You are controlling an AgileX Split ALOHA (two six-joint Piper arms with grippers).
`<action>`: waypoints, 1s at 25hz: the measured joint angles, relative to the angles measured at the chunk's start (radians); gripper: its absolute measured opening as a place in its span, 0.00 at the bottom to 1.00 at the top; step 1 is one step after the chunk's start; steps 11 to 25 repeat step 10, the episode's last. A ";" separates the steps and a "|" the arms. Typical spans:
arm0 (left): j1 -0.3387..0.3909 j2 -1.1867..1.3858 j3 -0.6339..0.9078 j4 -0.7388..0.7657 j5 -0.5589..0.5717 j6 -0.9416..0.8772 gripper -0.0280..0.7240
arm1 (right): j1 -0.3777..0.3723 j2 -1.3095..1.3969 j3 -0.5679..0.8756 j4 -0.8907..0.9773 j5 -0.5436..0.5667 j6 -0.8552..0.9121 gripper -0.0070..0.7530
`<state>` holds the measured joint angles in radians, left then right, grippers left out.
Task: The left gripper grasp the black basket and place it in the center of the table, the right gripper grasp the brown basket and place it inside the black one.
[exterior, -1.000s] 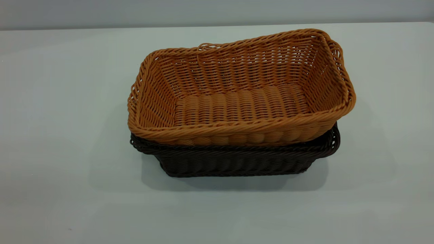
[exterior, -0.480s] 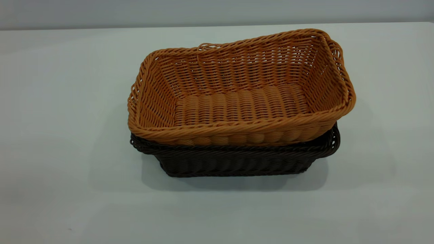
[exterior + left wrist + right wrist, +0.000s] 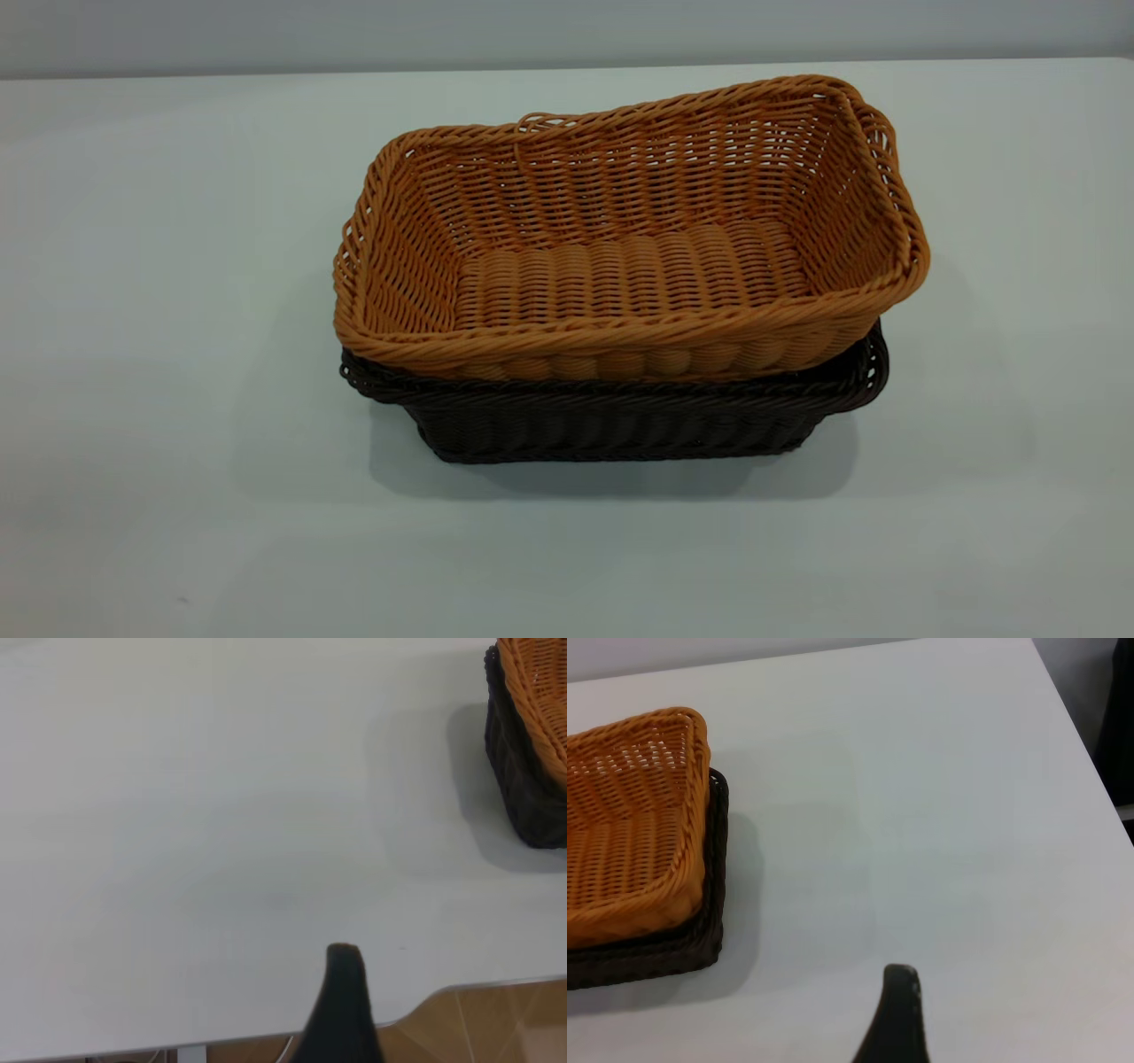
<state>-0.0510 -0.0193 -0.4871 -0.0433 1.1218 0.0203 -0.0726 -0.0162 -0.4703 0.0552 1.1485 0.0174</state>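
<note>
Your left gripper (image 3: 341, 992) is hanging over bare tabletop (image 3: 159, 266) well to the left of the baskets, and you cannot tell how its jaws are standing. The black basket (image 3: 611, 425) is sitting near the centre with the brown basket (image 3: 620, 266) nested in it, tilted, its right end riding higher above the dark rim. That is probably your risk: a nudge could be tipping or skewing the brown one. Both are woven with flared sides and braided rims. Your right gripper (image 3: 895, 1010) is hovering well off to the right, jaws likewise unreadable.
</note>
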 joint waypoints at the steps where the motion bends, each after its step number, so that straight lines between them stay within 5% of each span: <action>1: 0.000 0.000 0.000 0.000 0.000 0.000 0.80 | 0.000 0.000 0.000 0.000 0.000 0.000 0.78; 25: 0.000 0.000 0.000 0.000 0.000 0.000 0.80 | 0.000 0.000 0.000 0.000 -0.003 0.000 0.77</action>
